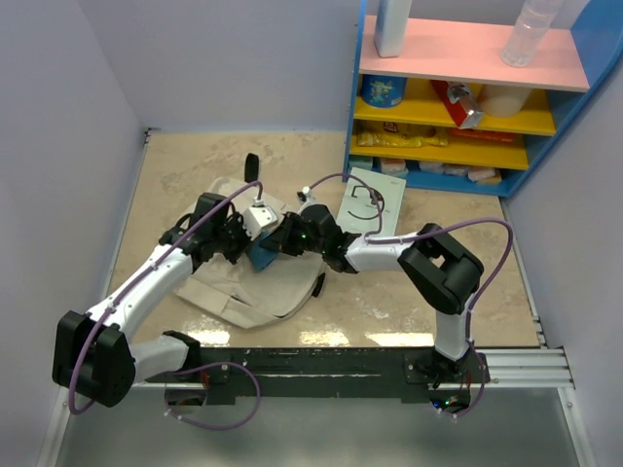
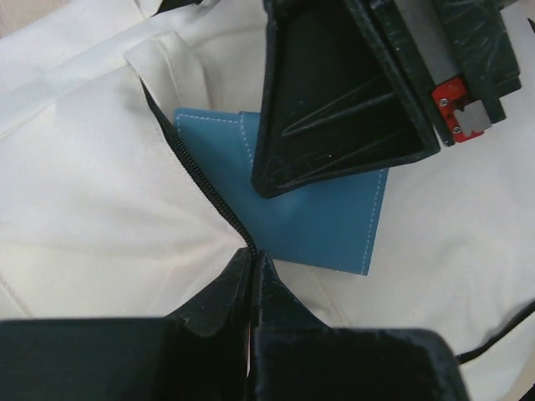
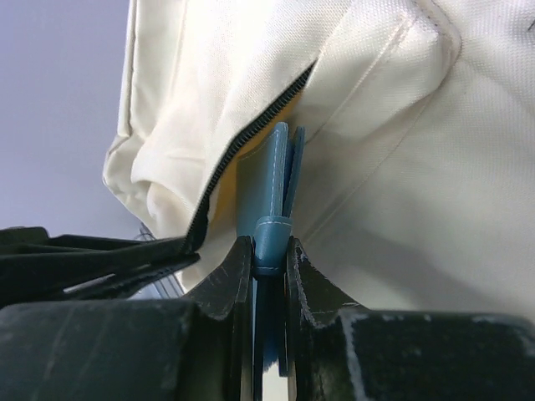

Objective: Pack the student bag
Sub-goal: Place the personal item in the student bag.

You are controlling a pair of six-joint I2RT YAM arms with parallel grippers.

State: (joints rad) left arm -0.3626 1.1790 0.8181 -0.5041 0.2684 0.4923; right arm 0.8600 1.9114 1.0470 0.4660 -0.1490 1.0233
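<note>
The beige student bag (image 1: 243, 292) lies flat on the table's left half, its black zipper (image 2: 205, 180) open. My left gripper (image 2: 253, 259) is shut on the bag's zipper edge and holds the opening. My right gripper (image 3: 269, 251) is shut on a flat blue notebook (image 3: 274, 180) with white stitching, held edge-on at the bag's opening (image 3: 251, 134). In the left wrist view the blue notebook (image 2: 322, 221) sits partly under the zipper edge, with the right gripper's fingers (image 2: 334, 100) on it. In the top view both grippers, left (image 1: 234, 245) and right (image 1: 284, 239), meet over the bag at the notebook (image 1: 261, 256).
A white flat book with black line marks (image 1: 368, 204) lies behind the right arm. A blue shelf unit (image 1: 467, 97) with bottles and packets stands at the back right. A black bag strap (image 1: 251, 167) sticks out behind the bag. Walls close in on the left and right.
</note>
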